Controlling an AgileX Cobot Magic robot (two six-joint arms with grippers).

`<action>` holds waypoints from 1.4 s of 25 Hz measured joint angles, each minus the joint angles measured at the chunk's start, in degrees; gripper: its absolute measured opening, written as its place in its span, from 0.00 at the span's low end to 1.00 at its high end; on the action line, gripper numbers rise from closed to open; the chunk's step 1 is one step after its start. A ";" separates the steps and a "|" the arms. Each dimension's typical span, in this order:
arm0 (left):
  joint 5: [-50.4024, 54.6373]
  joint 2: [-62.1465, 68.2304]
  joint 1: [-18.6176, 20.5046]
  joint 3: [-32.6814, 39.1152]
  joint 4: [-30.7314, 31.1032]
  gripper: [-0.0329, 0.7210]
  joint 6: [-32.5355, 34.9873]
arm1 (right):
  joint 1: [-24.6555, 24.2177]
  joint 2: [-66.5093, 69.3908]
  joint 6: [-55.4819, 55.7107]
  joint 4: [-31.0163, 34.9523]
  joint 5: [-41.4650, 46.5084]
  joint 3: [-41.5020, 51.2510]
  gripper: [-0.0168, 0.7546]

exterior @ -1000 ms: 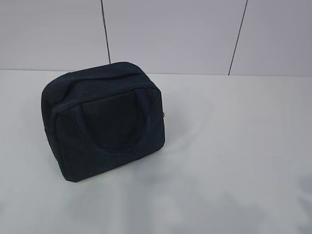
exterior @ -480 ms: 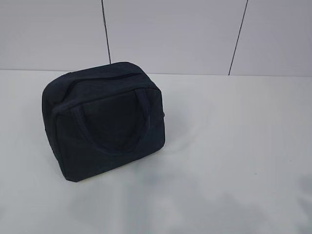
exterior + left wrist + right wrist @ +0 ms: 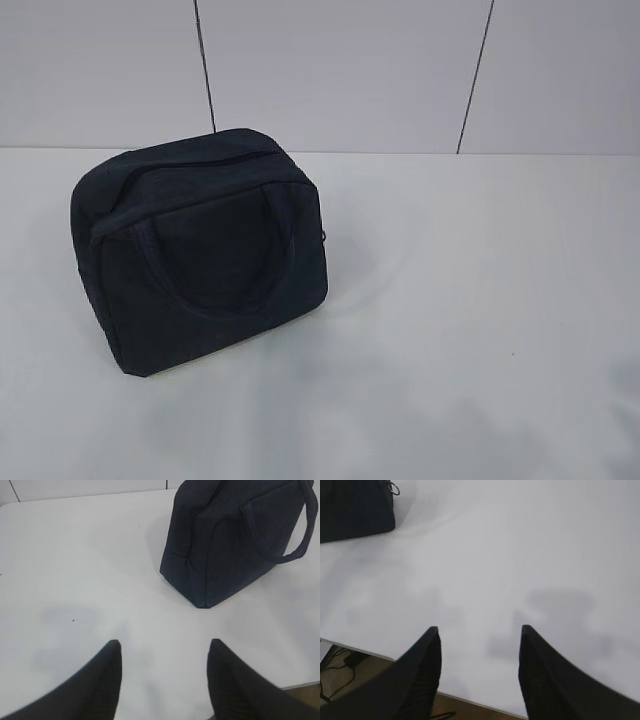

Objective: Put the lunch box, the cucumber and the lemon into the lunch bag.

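Exterior view: one lunch bag point(image 3: 200, 250)

One lunch bag point(image 3: 200, 250) stands on one white table point(image 3: 480, 300), with one metal ring pull point(image 3: 394, 488) at its end. Two grippers show, the left gripper point(image 3: 165, 652) and the right gripper point(image 3: 477, 637).

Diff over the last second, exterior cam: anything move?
The lunch bag sits slightly further left in frame, but the wall seams shifted left by the same amount, so this looks like camera motion. Bag zipped shut, upright on the table. Nothing grasped or released; both grippers open and empty.
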 joint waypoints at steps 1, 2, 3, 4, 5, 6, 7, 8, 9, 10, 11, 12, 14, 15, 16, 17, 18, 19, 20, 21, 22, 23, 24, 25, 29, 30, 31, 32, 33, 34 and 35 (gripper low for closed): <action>0.00 0.00 0.00 0.00 0.00 0.56 0.00 | -0.72 0.00 0.00 0.00 0.00 0.00 0.52; 0.00 0.00 0.00 0.00 0.00 0.56 0.00 | -1.68 0.00 0.00 0.00 0.00 0.00 0.52; 0.00 0.00 0.00 0.00 0.00 0.56 0.00 | -3.23 0.00 0.00 0.00 0.00 0.00 0.52; 0.00 0.00 0.00 0.00 0.00 0.56 0.00 | -5.06 0.00 0.00 0.00 0.00 0.00 0.52; 0.00 0.00 0.00 0.00 0.00 0.56 0.00 | -6.88 0.00 0.00 0.00 0.00 0.00 0.52; 0.00 0.00 0.00 0.00 0.00 0.56 -0.04 | -8.18 0.00 0.00 0.00 0.00 0.00 0.52; 0.00 0.00 0.00 0.00 0.00 0.56 -0.14 | -9.49 0.00 0.00 0.00 0.00 0.00 0.52; 0.00 0.00 0.00 0.00 0.00 0.56 -0.13 | -10.57 0.00 0.00 0.00 0.00 0.00 0.52; 0.00 0.00 0.00 0.00 0.00 0.56 -0.13 | -11.33 0.00 0.00 0.00 0.00 0.00 0.52; 0.00 0.00 0.00 0.00 0.00 0.56 -0.13 | -12.05 0.00 0.00 0.00 0.00 0.00 0.52; 0.00 0.00 0.00 0.00 0.00 0.56 -0.13 | -12.53 0.00 0.00 0.00 0.00 0.00 0.52; 0.00 0.00 0.00 0.00 0.00 0.56 -0.13 | -12.69 0.00 0.00 0.00 0.00 0.00 0.52; 0.00 0.00 0.00 0.00 0.00 0.56 -0.13 | -12.76 0.00 0.00 0.00 0.00 0.00 0.52; 0.00 0.00 0.00 0.00 0.00 0.56 -0.13 | -12.76 0.00 0.00 0.00 0.00 0.00 0.52; 0.00 0.00 0.00 0.00 0.00 0.56 -0.13 | -12.76 0.00 0.00 0.00 0.00 0.00 0.52; 0.00 0.00 0.00 0.00 0.00 0.56 -0.13 | -12.76 0.00 0.00 0.00 0.00 0.00 0.52; 0.00 0.00 0.00 0.00 0.00 0.56 -0.13 | -12.82 0.00 0.00 0.00 0.00 0.00 0.52; 0.00 0.00 0.00 0.00 0.00 0.56 -0.13 | -12.90 0.00 0.00 0.00 0.00 0.00 0.52; 0.00 0.00 0.00 0.00 0.00 0.56 -0.13 | -12.90 0.00 0.00 0.00 0.00 0.00 0.52; 0.00 0.00 0.00 0.00 0.00 0.56 -0.13 | -12.90 0.00 0.00 0.00 0.00 0.00 0.52; 0.00 0.00 0.00 0.00 0.00 0.56 -0.13 | -12.90 0.00 0.00 0.00 0.00 0.00 0.52; 0.00 0.00 0.00 0.00 0.00 0.56 -0.13 | -12.90 0.00 0.00 0.00 0.00 0.00 0.52; 0.00 0.00 0.00 0.00 0.00 0.56 -0.13 | -12.90 0.00 0.00 0.00 0.00 0.00 0.52; 0.00 0.00 0.00 0.00 0.00 0.56 -0.13 | -12.90 0.00 0.00 0.00 0.00 0.00 0.52; 0.00 0.00 0.00 0.00 0.00 0.56 -0.13 | -12.90 0.00 0.00 0.00 0.00 0.00 0.52; 0.00 0.00 0.00 0.00 0.00 0.56 -0.13 | -12.90 0.00 0.00 0.00 0.00 0.00 0.52; 0.00 0.00 0.00 0.00 0.00 0.56 -0.13 | -12.90 0.00 0.00 0.00 0.00 0.00 0.52; 0.00 0.00 0.00 0.00 0.00 0.56 -0.13 | -12.90 0.00 0.00 0.00 0.00 0.00 0.52; 0.00 0.00 0.00 0.00 0.00 0.56 -0.13 | -12.90 0.00 0.00 0.00 0.00 0.00 0.52; 0.00 0.00 0.00 0.00 0.00 0.56 -0.13 | -12.90 0.00 0.00 0.00 0.00 0.00 0.52; 0.00 0.00 0.00 0.00 0.00 0.56 -0.13 | -12.90 0.00 0.00 0.00 0.00 0.00 0.52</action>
